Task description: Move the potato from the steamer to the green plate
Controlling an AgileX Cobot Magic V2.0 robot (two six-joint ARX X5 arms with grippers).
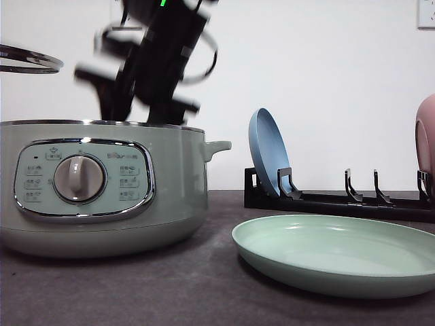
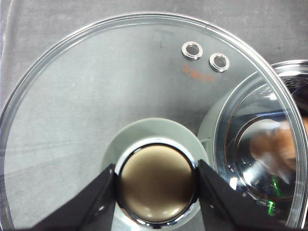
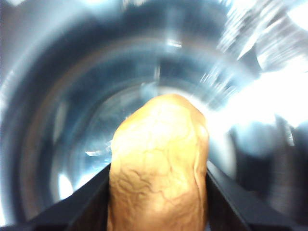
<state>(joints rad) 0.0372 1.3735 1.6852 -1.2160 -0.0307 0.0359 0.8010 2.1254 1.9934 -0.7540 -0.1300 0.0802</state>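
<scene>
The steamer [image 1: 102,190], pale green with a chrome-framed panel and round dial [image 1: 79,178], stands at the left of the dark surface [image 1: 170,285], its top uncovered. Above its opening a black arm [image 1: 153,58], blurred, reaches down behind the rim. In the right wrist view the right tool [image 3: 159,192] is clenched on the potato [image 3: 159,168], a wrinkled orange-brown lump framed by the shiny metal wall of the pot [image 3: 57,120]; whether it touches the pot floor cannot be told. The left tool [image 2: 156,185] grips the chrome-rimmed knob [image 2: 156,185] of the glass lid [image 2: 96,86], held beside the steamer; the lid's edge appears at upper left of the front view. The green plate [image 1: 340,255] lies flat on the surface, right of the steamer. Behind it a black rack [image 1: 340,200] holds a blue plate [image 1: 268,153] on edge, with a pink plate [image 1: 426,136] at far right.
</scene>
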